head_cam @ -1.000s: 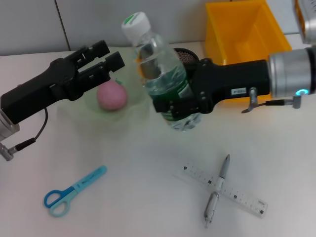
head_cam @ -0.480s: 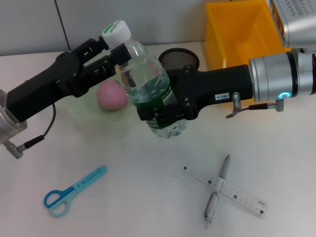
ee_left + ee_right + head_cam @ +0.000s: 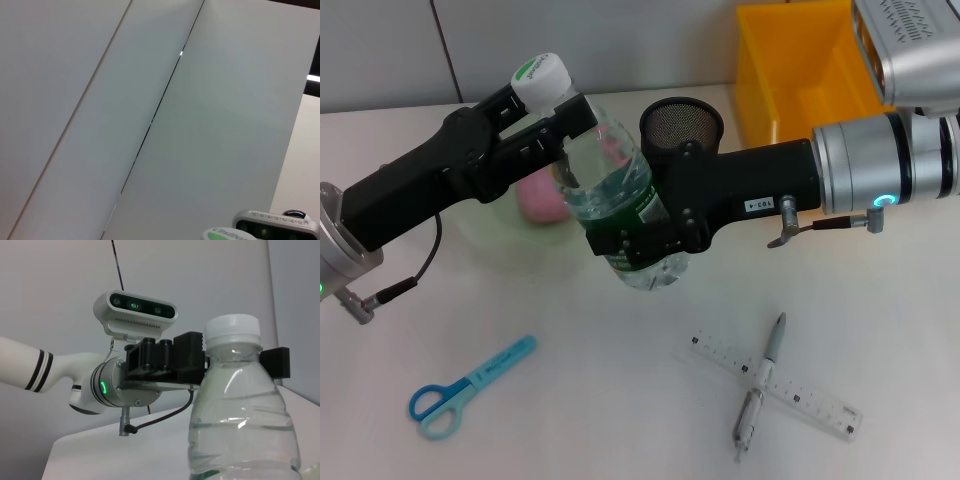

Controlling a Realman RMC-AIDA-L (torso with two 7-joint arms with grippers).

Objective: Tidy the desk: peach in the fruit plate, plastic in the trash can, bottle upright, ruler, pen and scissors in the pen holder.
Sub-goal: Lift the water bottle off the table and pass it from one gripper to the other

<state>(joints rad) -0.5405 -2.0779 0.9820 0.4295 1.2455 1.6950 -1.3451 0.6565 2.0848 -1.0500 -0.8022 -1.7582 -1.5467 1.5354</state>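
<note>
Head view: right claw clamps one bottle; left claw apparently apart.

The clear water bottle with a white and green cap is up off the worktop, tilted with the cap leaning toward the robot's left. The pink peach sits in the pale fruit plate (mostly hidden behind the bottle). Blue scissors lie flat near the front left. The clear ruler and grey pen lie crossed, pen on top. The black mesh pen holder stands upright beside the yellow trash can.
</note>
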